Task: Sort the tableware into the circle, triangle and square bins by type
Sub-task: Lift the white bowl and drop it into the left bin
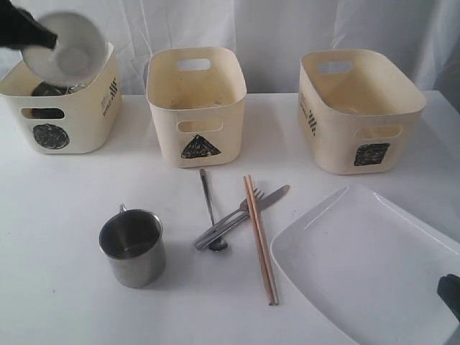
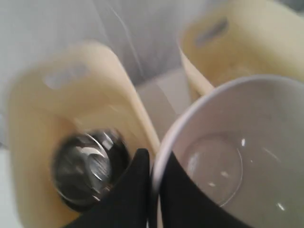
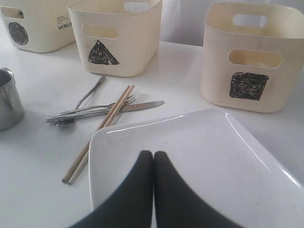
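My left gripper (image 1: pixel 44 37) is shut on the rim of the white bowl (image 1: pixel 70 44), holding it tilted above the circle bin (image 1: pixel 68 118). In the left wrist view the fingers (image 2: pixel 137 180) pinch the white bowl's (image 2: pixel 247 152) rim, and a shiny steel vessel (image 2: pixel 85 166) lies inside the circle bin (image 2: pixel 71 95) below. A steel mug (image 1: pixel 133 246), spoon (image 1: pixel 208 201), fork and knife (image 1: pixel 272 198) and chopsticks (image 1: pixel 260 241) lie on the table. My right gripper (image 3: pixel 153 154) is shut and holds nothing, hovering over the large white plate (image 3: pixel 223 156).
The triangle bin (image 1: pixel 198 100) and square bin (image 1: pixel 359 108) stand in a row to the right of the circle bin, and both look hollow inside. The plate (image 1: pixel 366 266) fills the front right corner, with my right gripper (image 1: pixel 450 293) at its edge.
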{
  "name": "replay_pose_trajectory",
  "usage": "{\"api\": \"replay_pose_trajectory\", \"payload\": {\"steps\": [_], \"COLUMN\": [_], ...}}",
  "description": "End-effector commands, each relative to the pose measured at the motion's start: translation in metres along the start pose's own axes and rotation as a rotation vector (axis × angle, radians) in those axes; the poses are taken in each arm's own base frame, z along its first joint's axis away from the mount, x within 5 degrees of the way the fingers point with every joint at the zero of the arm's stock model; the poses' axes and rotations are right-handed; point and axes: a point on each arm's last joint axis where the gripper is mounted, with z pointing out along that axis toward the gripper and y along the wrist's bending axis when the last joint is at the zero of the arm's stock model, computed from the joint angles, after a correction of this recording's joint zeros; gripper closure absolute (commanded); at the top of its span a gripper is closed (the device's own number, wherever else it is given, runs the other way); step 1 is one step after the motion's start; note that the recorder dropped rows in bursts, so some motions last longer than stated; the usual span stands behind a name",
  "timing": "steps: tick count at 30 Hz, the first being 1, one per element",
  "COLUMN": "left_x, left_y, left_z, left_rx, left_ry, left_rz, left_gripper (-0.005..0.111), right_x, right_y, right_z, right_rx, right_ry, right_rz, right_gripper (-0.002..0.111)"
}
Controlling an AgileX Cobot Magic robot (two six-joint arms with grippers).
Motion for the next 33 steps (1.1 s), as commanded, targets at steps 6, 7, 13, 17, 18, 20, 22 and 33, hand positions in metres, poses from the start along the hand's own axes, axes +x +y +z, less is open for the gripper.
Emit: {"api": "replay_pose_trajectory", "payload": {"steps": [6, 7, 13, 17, 18, 20, 22, 33], "left_x": [-0.014, -0.004, 0.035, 0.043, 0.043, 0.044, 0.044, -0.013], "left_y": [0.041, 0.047, 0.081, 0.086, 0.085, 0.084, 0.081, 0.063], "left_z": [0.065, 0.08, 0.138, 0.15, 0.15, 0.151, 0.149, 0.081], "left_rx": [-0.224, -0.235, -0.306, -0.307, -0.298, -0.278, -0.248, -0.112], "left_ry": [-0.131, -0.113, -0.075, -0.071, -0.069, -0.056, -0.036, -0.051], "left_rz": [0.11, 0.104, 0.066, 0.023, -0.006, -0.03, -0.032, -0.034], "left_gripper": [0.107, 0.107, 0.107, 0.107, 0.104, 0.088, 0.064, 0.056], "right_x": [0.0, 0.0, 0.0, 0.0, 0.0, 0.0, 0.0, 0.0], "right_y": [0.0, 0.0, 0.0, 0.0, 0.0, 0.0, 0.0, 0.0], "right_z": [0.0, 0.0, 0.0, 0.0, 0.0, 0.0, 0.0, 0.0], "right_rx": [-0.002, -0.002, -0.002, -0.002, -0.002, -0.002, -0.002, -0.002], "right_ry": [-0.009, -0.009, -0.009, -0.009, -0.009, -0.009, -0.009, -0.009], "right_rz": [0.001, 0.001, 0.001, 0.001, 0.001, 0.001, 0.001, 0.001], "right_gripper": [0.108, 0.108, 0.108, 0.108, 0.108, 0.108, 0.108, 0.108]}}
